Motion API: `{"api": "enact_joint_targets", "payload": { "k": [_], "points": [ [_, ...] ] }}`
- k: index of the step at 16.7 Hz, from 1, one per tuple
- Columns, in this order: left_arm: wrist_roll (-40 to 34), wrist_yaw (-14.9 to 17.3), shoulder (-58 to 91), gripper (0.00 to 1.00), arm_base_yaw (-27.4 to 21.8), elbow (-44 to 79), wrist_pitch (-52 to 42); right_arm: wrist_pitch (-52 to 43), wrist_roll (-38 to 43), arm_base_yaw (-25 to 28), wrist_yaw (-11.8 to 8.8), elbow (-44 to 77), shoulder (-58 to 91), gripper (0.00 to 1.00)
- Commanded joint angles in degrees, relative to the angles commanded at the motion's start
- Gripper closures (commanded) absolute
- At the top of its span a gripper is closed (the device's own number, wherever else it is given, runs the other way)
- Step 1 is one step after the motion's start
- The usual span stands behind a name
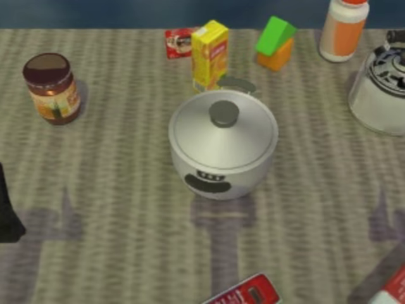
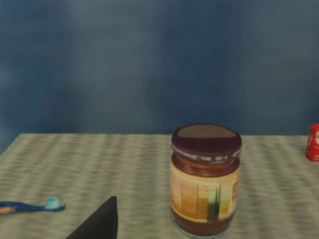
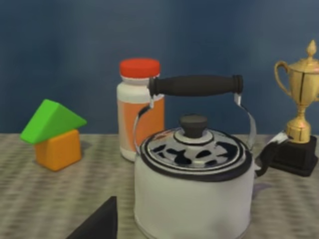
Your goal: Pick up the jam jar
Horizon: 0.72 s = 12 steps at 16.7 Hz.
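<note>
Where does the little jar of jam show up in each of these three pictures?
Top view: the jam jar stands upright at the table's far left.
Left wrist view: it fills the lower middle, close to the camera.
Right wrist view: not in it.
Shared landmark: the small red packet, behind the silver pot in the top view, peeks in at the left wrist view's edge.

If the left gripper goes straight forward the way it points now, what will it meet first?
Most likely the small round glass jam jar with the flat brown lid: the left wrist view has it upright, close ahead, a little off centre. Only a dark finger tip of the left gripper shows, so a narrow miss is possible.
</note>
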<state>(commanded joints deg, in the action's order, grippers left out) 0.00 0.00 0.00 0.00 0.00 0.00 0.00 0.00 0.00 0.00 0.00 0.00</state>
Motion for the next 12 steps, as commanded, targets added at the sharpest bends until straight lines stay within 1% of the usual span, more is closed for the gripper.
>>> {"api": "enact_joint_targets", "payload": {
  "k": [3,6,9,12],
  "points": [
    [0.1,0.0,0.4,0.0,0.0,0.5,-0.2,0.0,0.0,0.0,0.0,0.0,0.0,0.0],
    [1.4,-0.1,4.2,0.0,0.4,5.3,-2.6,0.0,0.0,0.0,0.0,0.0,0.0,0.0],
    [3.9,0.2,12.0,0.0,0.7,14.7,-7.5,0.0,0.0,0.0,0.0,0.0,0.0,0.0],
    [7.4,0.8,23.5,0.0,0.8,27.7,-14.7,0.0,0.0,0.0,0.0,0.0,0.0,0.0]
  ]
}}
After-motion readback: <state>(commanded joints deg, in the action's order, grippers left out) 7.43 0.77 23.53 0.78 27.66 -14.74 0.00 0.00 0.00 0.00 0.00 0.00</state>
